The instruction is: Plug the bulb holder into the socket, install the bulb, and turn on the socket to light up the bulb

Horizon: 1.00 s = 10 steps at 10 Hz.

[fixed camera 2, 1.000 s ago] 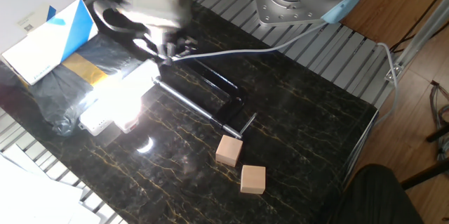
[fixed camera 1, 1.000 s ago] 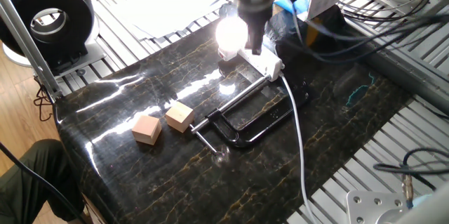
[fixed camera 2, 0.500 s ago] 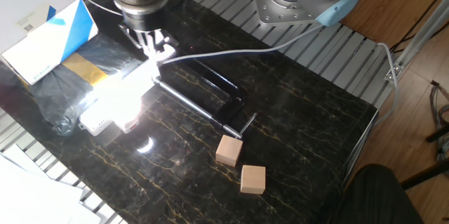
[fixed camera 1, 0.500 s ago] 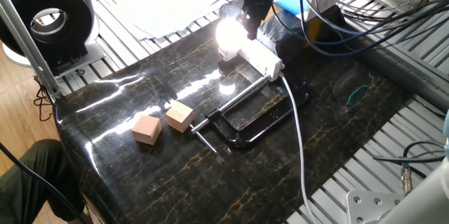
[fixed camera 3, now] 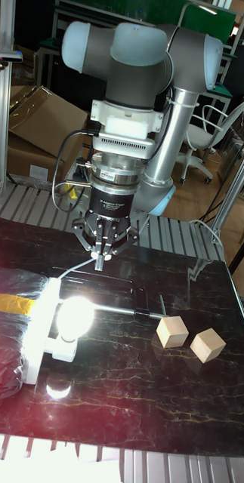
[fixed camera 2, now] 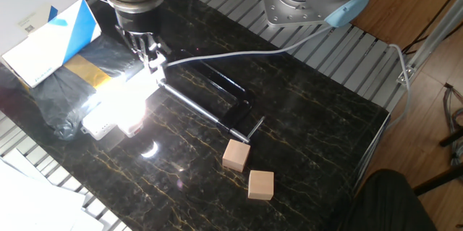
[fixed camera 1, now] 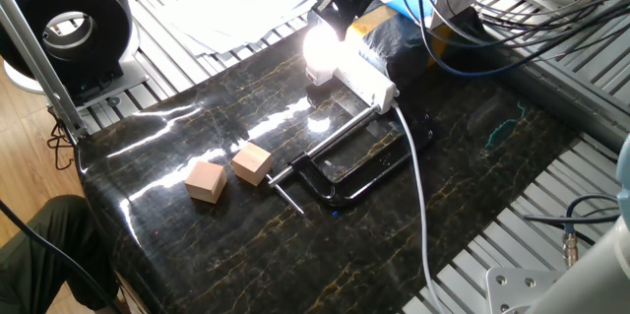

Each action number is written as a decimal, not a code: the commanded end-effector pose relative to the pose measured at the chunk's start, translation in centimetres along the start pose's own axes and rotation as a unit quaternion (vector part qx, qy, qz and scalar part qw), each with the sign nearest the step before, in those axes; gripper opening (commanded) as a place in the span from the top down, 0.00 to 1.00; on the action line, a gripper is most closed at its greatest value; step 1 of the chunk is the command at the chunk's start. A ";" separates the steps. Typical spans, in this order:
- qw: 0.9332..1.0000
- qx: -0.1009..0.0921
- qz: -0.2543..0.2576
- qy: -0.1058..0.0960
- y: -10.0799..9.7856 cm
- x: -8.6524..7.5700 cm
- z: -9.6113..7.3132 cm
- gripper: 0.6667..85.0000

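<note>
The bulb (fixed camera 1: 322,49) glows brightly, screwed upright into the white bulb holder (fixed camera 1: 317,76), which sits plugged into the socket (fixed camera 1: 370,81), a white power strip with a thick white cable (fixed camera 1: 418,186). In the tall fixed view the lit bulb (fixed camera 3: 75,315) stands on the holder (fixed camera 3: 61,349) beside the strip (fixed camera 3: 37,332). My gripper (fixed camera 3: 100,260) hangs a little above the strip's cable end, fingers drawn together, holding nothing. It also shows above and behind the bulb (fixed camera 2: 124,95) as the gripper (fixed camera 2: 149,48) and from the opposite side as the gripper (fixed camera 1: 345,11).
Two tan wooden cubes (fixed camera 1: 207,181) (fixed camera 1: 252,163) lie near the front of the dark marble table. A black C-clamp (fixed camera 1: 359,166) lies beside the strip. A black bag (fixed camera 2: 54,93) and a white-and-blue box (fixed camera 2: 43,24) sit behind it.
My gripper has lifted up and back from the strip's cable end. The bulb stays lit; holder, strip and cubes have not moved.
</note>
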<state>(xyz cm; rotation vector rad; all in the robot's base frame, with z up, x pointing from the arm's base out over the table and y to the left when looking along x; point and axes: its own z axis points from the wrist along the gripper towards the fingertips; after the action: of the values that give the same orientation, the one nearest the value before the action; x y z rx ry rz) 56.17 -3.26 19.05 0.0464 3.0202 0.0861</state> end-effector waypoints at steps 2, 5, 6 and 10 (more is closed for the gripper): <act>0.998 0.027 0.012 0.048 -2.2 2.2 -0.7 1.00; 0.994 0.031 0.016 0.102 -3.4 5.0 -1.6 1.00; 0.994 0.030 0.018 0.102 -3.5 5.0 -1.8 1.00; 0.996 0.024 0.015 0.085 -3.2 4.3 -1.7 1.00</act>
<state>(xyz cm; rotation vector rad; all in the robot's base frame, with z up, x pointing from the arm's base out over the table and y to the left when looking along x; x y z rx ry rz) 51.61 -6.46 19.83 0.0956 3.1950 0.0039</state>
